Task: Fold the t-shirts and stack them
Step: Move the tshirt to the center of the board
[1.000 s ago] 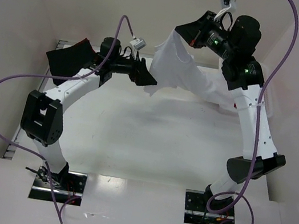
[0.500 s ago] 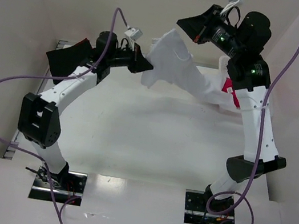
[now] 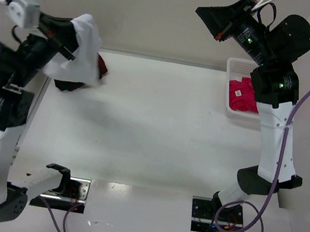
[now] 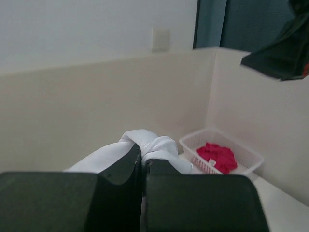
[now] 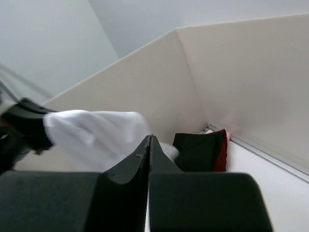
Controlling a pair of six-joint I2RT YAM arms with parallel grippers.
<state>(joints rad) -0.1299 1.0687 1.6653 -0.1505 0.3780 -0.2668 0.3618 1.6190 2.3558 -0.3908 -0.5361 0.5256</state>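
Note:
The white t-shirt (image 3: 84,48) hangs bunched from my left gripper (image 3: 66,45), high over the table's far left corner. In the left wrist view the jaws (image 4: 144,153) are shut on a knot of its white cloth (image 4: 154,144). Under it lies a folded black t-shirt (image 5: 198,150) on a dark red one (image 5: 222,151), which the top view shows as a dark pile (image 3: 86,79). The pink-red t-shirt (image 3: 244,96) lies crumpled in the basket. My right gripper (image 3: 211,19) is raised at the far right, shut and empty (image 5: 150,138).
A white lattice basket (image 3: 232,75) stands at the table's far right corner, next to the right arm. Cream walls enclose the table on the left, back and right. Purple cables loop off both arms.
My left gripper shut on the white t-shirt and swung it up and left, over the dark pile. The shirt is out of my right gripper, which moved up and right.

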